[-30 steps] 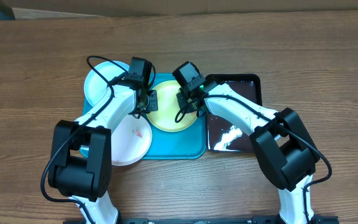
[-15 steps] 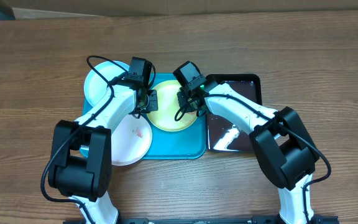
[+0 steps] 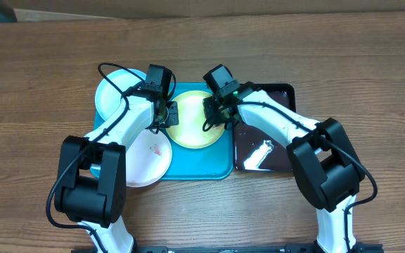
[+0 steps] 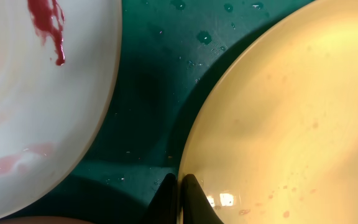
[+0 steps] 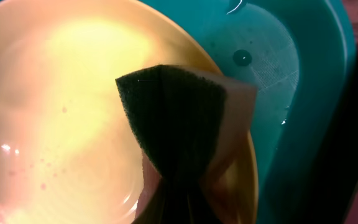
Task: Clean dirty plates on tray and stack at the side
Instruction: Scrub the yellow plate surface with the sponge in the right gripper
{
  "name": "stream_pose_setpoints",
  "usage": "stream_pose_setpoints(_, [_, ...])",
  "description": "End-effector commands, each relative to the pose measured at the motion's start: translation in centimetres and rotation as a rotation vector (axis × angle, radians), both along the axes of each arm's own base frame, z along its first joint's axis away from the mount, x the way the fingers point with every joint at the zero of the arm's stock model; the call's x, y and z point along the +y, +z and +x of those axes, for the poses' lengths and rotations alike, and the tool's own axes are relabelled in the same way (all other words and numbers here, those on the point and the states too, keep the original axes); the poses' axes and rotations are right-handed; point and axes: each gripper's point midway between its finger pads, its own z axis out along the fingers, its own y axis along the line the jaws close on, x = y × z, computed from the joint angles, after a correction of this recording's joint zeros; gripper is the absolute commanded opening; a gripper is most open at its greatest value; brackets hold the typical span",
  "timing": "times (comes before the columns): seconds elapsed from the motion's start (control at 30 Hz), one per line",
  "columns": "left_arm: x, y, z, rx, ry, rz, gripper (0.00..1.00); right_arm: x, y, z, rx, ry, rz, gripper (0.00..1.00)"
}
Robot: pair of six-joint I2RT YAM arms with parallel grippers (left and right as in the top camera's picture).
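Observation:
The yellow-green-rimmed plate (image 3: pixel 192 126) lies in the right half of the turquoise tray (image 3: pixel 188 165). My left gripper (image 3: pixel 169 117) is shut on this plate's left rim (image 4: pixel 185 155), its dark fingertips (image 4: pixel 191 196) pinching the edge. My right gripper (image 3: pixel 216 114) is shut on a folded dark green sponge (image 5: pixel 179 118) pressed against the plate's right side (image 5: pixel 61 112). Small reddish specks dot the wet plate. The white plate (image 3: pixel 150 158) with red stains (image 4: pixel 45 18) lies at the tray's front left. The light-blue-rimmed plate (image 3: pixel 110 97) lies at the back left.
A glossy black tray (image 3: pixel 276 105) with a white light reflection sits just right of the turquoise tray. Water drops lie on the tray floor (image 4: pixel 148 81). Bare wooden table (image 3: pixel 371 84) surrounds both trays.
My right gripper has turned a little with the sponge, staying at the plate's right side. The left gripper has held still on the rim.

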Motion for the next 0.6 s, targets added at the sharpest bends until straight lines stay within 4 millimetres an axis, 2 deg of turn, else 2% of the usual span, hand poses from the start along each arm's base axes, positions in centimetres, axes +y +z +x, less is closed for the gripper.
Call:
stream_pose_setpoints(0.0, [-0.14,-0.66,-0.5,0.019,-0.02,-0.004,0.04,-0.05,-2.16,-1.12,0.129,-0.018,0.085,0.04])
stream_pose_setpoints(0.57, [-0.15,-0.66,-0.5,0.019,-0.019,-0.005,0.04,-0.14,-2.3,-1.4,0.152,-0.063,0.085,0.04])
